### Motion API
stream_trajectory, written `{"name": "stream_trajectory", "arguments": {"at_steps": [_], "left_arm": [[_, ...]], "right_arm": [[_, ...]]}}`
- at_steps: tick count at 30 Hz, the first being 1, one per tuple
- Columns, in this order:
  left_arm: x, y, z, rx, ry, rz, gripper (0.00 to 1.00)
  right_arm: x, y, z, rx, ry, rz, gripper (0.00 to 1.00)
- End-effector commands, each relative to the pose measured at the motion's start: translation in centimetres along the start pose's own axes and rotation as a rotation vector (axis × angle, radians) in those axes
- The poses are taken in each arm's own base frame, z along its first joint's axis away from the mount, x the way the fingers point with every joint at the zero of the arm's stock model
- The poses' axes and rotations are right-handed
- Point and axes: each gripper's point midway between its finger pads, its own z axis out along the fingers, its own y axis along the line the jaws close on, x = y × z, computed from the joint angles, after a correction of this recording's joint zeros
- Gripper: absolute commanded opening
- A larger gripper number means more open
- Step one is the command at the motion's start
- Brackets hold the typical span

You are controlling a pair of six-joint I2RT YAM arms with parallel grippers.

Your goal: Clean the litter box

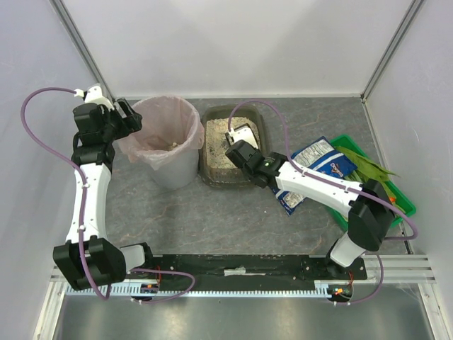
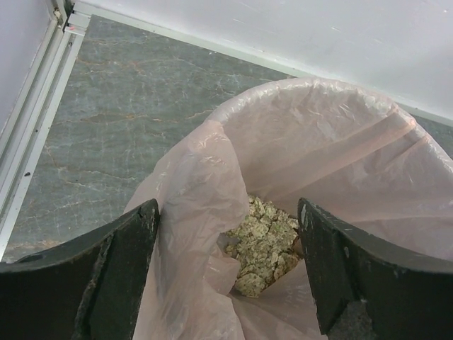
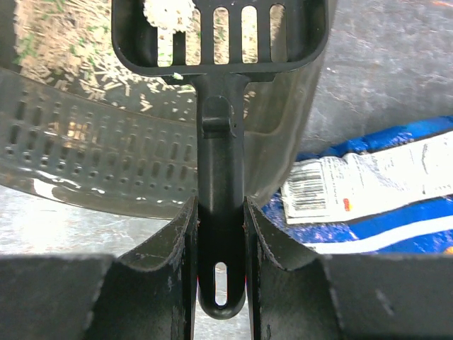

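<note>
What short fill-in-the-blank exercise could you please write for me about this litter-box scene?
1. The right gripper is shut on the handle of a black slotted ____.
2. The left gripper hangs over the pink-lined bin with its jaws ____.
3. In the top view, the bin stands to the ____ of the litter box.
4. A blue and white bag lies between the litter box and a green ____.
Missing words: scoop; open; left; crate.
</note>
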Motion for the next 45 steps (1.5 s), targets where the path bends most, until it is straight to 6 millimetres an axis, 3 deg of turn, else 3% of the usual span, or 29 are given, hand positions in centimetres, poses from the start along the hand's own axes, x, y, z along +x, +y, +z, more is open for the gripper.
{"name": "stream_trajectory", "arguments": {"at_steps": [1, 3, 5, 6, 7, 8, 9, 11, 14, 15, 16, 18, 19, 21, 22, 23, 25, 27, 28, 30, 32, 33, 35, 36, 38, 41, 42, 43, 45], "left_arm": [[0.2, -0.8, -1.3, 0.014, 0.023, -0.018, 0.87], [-0.1, -0.4, -1.6, -0.009, 0.005, -0.009, 0.88], [-0.7, 0.1, -2.2, -0.046, -0.024, 0.003, 0.88], [-1.0, 0.3, -2.5, -0.058, -0.038, 0.008, 0.89], [-1.1, 0.5, -2.7, -0.072, -0.049, 0.015, 0.89], [-1.4, 0.7, -3.2, -0.089, -0.070, 0.020, 0.89], [-1.6, 0.8, -3.4, -0.092, -0.084, 0.023, 0.90], [-1.7, 0.8, -3.6, -0.093, -0.094, 0.024, 0.90], [-1.7, 0.7, -3.6, -0.089, -0.095, 0.024, 0.90], [-1.8, 0.7, -3.7, -0.088, -0.096, 0.025, 0.90], [-1.9, 0.6, -3.7, -0.087, -0.099, 0.025, 0.90], [-1.8, 0.6, -3.8, -0.087, -0.099, 0.025, 0.90], [-1.8, 0.6, -3.8, -0.084, -0.100, 0.025, 0.90], [-1.7, 0.5, -3.7, -0.076, -0.097, 0.024, 0.90], [-1.7, 0.3, -3.7, -0.067, -0.094, 0.023, 0.90], [-1.7, 0.2, -3.7, -0.065, -0.096, 0.022, 0.90], [-1.7, 0.2, -3.7, -0.061, -0.096, 0.021, 0.90], [-1.7, 0.2, -3.8, -0.062, -0.098, 0.022, 0.90], [-1.8, 0.1, -3.8, -0.060, -0.100, 0.021, 0.90], [-1.9, -0.2, -3.9, -0.047, -0.105, 0.023, 0.90], [-1.9, -0.4, -4.0, -0.033, -0.106, 0.023, 0.90], [-1.9, -0.5, -4.0, -0.029, -0.109, 0.024, 0.90], [-2.0, -0.6, -4.1, -0.026, -0.109, 0.024, 0.89], [-1.9, -0.8, -4.1, -0.020, -0.109, 0.027, 0.89], [-2.0, -1.0, -4.2, -0.016, -0.113, 0.029, 0.89], [-1.9, -1.1, -4.2, -0.010, -0.111, 0.030, 0.89], [-1.8, -1.2, -4.1, -0.009, -0.109, 0.031, 0.89], [-1.9, -1.2, -4.2, -0.007, -0.112, 0.030, 0.89], [-1.9, -1.4, -4.2, -0.002, -0.112, 0.031, 0.89]], "right_arm": [[-1.5, -1.8, -0.5, 0.116, -0.023, -0.013, 0.00], [-1.8, 1.7, -0.8, -0.082, -0.046, -0.016, 0.00], [-2.4, 0.4, -1.5, 0.003, -0.088, -0.020, 0.00], [-2.6, -2.9, -2.1, 0.191, -0.106, -0.040, 0.00], [-2.3, -3.5, -1.9, 0.240, -0.092, -0.040, 0.00], [-2.4, -3.4, -1.8, 0.218, -0.077, -0.059, 0.00], [-2.7, -0.9, -1.7, 0.081, -0.075, -0.058, 0.00], [-3.2, 1.2, -2.9, 0.009, -0.133, -0.120, 0.00], [-3.3, -3.2, -2.8, 0.272, -0.147, -0.103, 0.00], [-3.3, -2.9, -2.5, 0.229, -0.123, -0.109, 0.00], [-2.9, -0.6, -1.9, 0.070, -0.088, -0.102, 0.00], [-2.6, 0.3, -1.6, 0.037, -0.103, -0.116, 0.00], [-2.9, -1.7, -1.8, 0.170, -0.122, -0.112, 0.00], [-2.2, -2.9, -1.4, 0.220, -0.074, -0.098, 0.00], [-2.0, -2.2, -1.1, 0.151, -0.053, -0.087, 0.00], [-0.6, 0.0, -0.4, -0.031, 0.004, -0.077, 0.00], [-2.2, 1.2, -1.1, -0.119, -0.085, -0.010, 0.00], [-2.1, -2.4, -1.2, 0.082, -0.097, 0.031, 0.00], [-2.1, -3.1, -1.4, 0.106, -0.090, 0.014, 0.00], [-2.8, 0.4, -2.0, -0.145, -0.078, 0.008, 0.00], [-3.5, 1.4, -2.7, -0.195, -0.112, 0.034, 0.00], [-3.4, -1.2, -2.4, -0.043, -0.115, 0.036, 0.00], [-3.0, -3.9, -2.1, 0.082, -0.088, 0.057, 0.00], [-2.6, -1.6, -2.1, -0.083, -0.050, 0.061, 0.00], [-2.8, 0.3, -1.8, -0.228, -0.071, 0.091, 0.00], [-1.7, -2.5, -1.1, -0.048, -0.030, 0.110, 0.00], [-1.5, -2.2, -0.9, -0.075, -0.014, 0.096, 0.00], [-1.3, 0.9, -1.6, -0.272, 0.014, 0.100, 0.00], [-2.4, 2.5, -1.9, -0.375, -0.046, 0.156, 0.00]]}}
